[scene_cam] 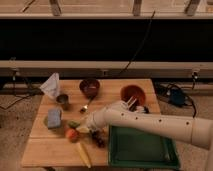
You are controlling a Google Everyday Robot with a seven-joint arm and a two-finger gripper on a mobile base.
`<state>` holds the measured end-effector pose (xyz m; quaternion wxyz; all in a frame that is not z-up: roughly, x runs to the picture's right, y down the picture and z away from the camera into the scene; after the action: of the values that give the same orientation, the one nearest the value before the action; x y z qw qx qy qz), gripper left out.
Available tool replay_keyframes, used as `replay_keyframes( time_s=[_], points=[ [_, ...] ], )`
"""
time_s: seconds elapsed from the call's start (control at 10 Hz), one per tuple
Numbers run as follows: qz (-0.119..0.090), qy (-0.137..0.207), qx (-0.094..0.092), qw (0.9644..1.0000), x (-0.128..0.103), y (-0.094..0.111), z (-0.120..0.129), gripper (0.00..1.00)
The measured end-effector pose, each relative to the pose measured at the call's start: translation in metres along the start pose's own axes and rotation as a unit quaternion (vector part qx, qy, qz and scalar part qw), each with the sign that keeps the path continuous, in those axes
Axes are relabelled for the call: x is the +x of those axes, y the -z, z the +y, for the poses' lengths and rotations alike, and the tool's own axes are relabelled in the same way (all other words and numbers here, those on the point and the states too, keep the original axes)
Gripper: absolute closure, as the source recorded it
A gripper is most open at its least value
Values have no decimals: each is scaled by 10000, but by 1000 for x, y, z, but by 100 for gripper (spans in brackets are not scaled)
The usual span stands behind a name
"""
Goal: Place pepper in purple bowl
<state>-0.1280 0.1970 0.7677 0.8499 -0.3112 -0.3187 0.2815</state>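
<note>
The slim green pepper (74, 124) sits at the tip of my gripper (81, 127), just above the table's left-middle, right of the blue sponge. My white arm reaches in from the right, and the gripper is shut on the pepper. The purple bowl (90, 87) stands at the table's back, above and slightly right of the gripper, and well apart from it.
An orange-red bowl (133, 94) is at the back right, and a green tray (142, 147) at the front right. A grey cup (63, 100), white crumpled paper (51, 85), blue sponge (54, 118) and spoon (86, 106) are nearby. An orange-red fruit (72, 134) and yellow corn (83, 154) lie below the gripper.
</note>
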Motion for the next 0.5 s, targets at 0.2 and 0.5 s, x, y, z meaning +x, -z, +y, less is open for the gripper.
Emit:
replay_keyframes(
  time_s=[0.2, 0.5],
  points=[
    [41, -63, 117, 9999, 1, 7, -24, 100],
    [124, -37, 174, 9998, -6, 14, -60, 100]
  ],
)
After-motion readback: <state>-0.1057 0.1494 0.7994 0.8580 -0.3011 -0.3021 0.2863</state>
